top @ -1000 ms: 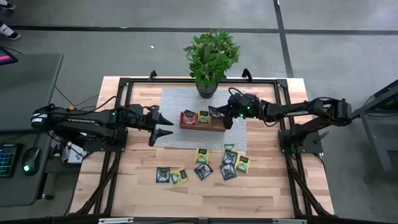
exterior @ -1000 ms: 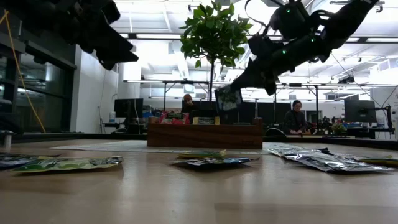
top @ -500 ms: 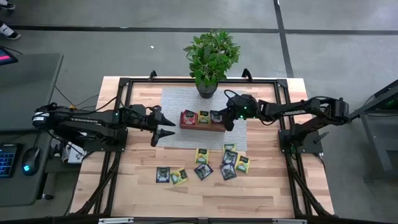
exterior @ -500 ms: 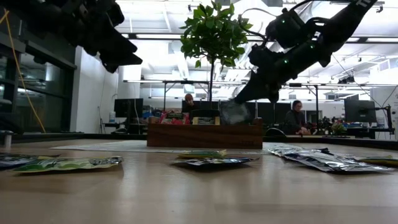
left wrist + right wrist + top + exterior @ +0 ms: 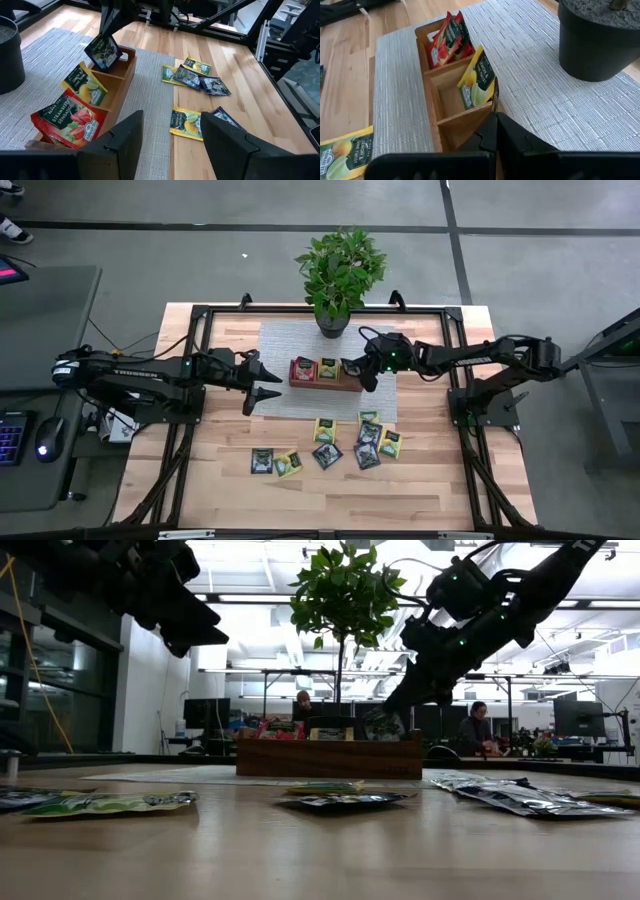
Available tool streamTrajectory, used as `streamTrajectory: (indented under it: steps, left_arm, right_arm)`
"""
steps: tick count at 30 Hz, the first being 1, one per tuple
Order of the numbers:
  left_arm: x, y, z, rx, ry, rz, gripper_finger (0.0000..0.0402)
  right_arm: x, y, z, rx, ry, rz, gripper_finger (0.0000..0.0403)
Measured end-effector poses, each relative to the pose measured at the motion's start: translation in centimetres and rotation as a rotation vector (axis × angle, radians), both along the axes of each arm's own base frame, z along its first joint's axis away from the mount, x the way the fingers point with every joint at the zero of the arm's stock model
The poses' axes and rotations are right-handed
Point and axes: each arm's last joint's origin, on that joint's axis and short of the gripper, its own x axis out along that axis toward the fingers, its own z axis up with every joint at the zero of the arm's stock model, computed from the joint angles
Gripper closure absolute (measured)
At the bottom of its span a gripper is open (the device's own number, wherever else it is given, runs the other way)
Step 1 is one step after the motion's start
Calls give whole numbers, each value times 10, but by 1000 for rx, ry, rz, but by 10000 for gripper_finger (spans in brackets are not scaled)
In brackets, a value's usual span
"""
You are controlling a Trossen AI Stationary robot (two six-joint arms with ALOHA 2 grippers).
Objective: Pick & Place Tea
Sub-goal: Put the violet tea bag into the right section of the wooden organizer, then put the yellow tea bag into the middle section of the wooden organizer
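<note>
A brown wooden tray (image 5: 325, 383) with three compartments stands on a grey mat (image 5: 280, 350). Red sachets (image 5: 70, 117) lean in its left compartment and a yellow-green one (image 5: 85, 85) in the middle. My right gripper (image 5: 352, 368) is over the tray's right compartment, shut on a dark sachet (image 5: 102, 50), which also shows in the low view (image 5: 383, 724). My left gripper (image 5: 272, 380) hovers open and empty left of the tray. Several loose sachets (image 5: 365, 435) lie flat on the table nearer the front, and two more (image 5: 275, 463) lie left of them. My right gripper pinches the dark sachet's upper edge (image 5: 100, 43) between its two fingers. The fingers come from above, slanting down from the table's right side. The sachet hangs tilted below them, its lower part inside the tray's right compartment; whether it rests on the floor is hidden by the tray wall.
A potted plant (image 5: 340, 275) stands on the mat just behind the tray. A black frame (image 5: 200, 315) runs along the table's edges. People sit in the room beyond the table (image 5: 476, 730).
My right gripper has gone down with the dark sachet. The sachet, held clear above the tray before, now sits down in the tray's right compartment, still in the fingers.
</note>
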Motion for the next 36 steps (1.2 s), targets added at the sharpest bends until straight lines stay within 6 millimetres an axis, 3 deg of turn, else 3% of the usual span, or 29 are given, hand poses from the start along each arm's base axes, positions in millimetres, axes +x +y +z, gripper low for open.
streamTrajectory:
  steps: [10,24,36]
  left_arm:
    - [0,0,0,0,1,0,207]
    - [0,0,0,0,2,0,207]
    - [-3,-2,-6,-23,66,-48,207]
  right_arm:
    - [-1,-2,0,-25,9,-51,385]
    - [-1,-2,0,-39,11,-80,273]
    - [-6,10,24,-22,-88,-62,263]
